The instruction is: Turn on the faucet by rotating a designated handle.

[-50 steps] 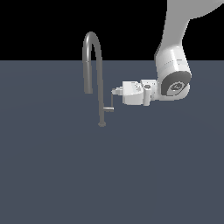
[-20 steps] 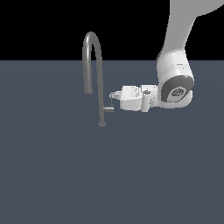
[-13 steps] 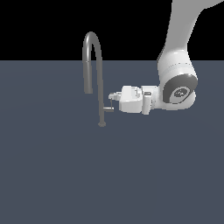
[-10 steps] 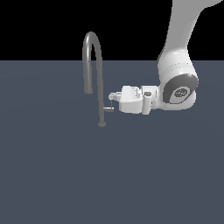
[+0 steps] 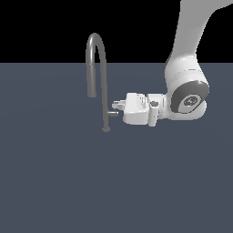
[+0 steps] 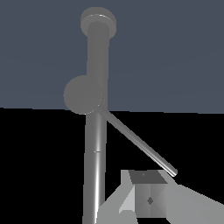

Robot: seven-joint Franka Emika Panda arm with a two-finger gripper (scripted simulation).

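The grey gooseneck faucet (image 5: 105, 82) stands on the dark grey surface, its arched spout curving toward the exterior view's left. The handle (image 5: 112, 113) is a short stub low on the stem. In the wrist view the faucet (image 6: 96, 144) shows as a straight stem, and the handle (image 6: 140, 142) as a slim rod slanting off a round stub. My white gripper (image 5: 117, 106) lies level at the exterior view's right of the stem, fingertips just above the stub. In the wrist view my gripper (image 6: 146, 186) looks shut and empty. The rod's end lies against its fingertips.
My white arm (image 5: 186, 86) comes down from the upper part of the exterior view's right. The flat dark grey surface (image 5: 68, 182) spreads all around the faucet's small round base (image 5: 106, 129).
My gripper has moved toward the exterior view's left and slightly down, reaching the handle. The handle's rod still looks about the same in the exterior view.
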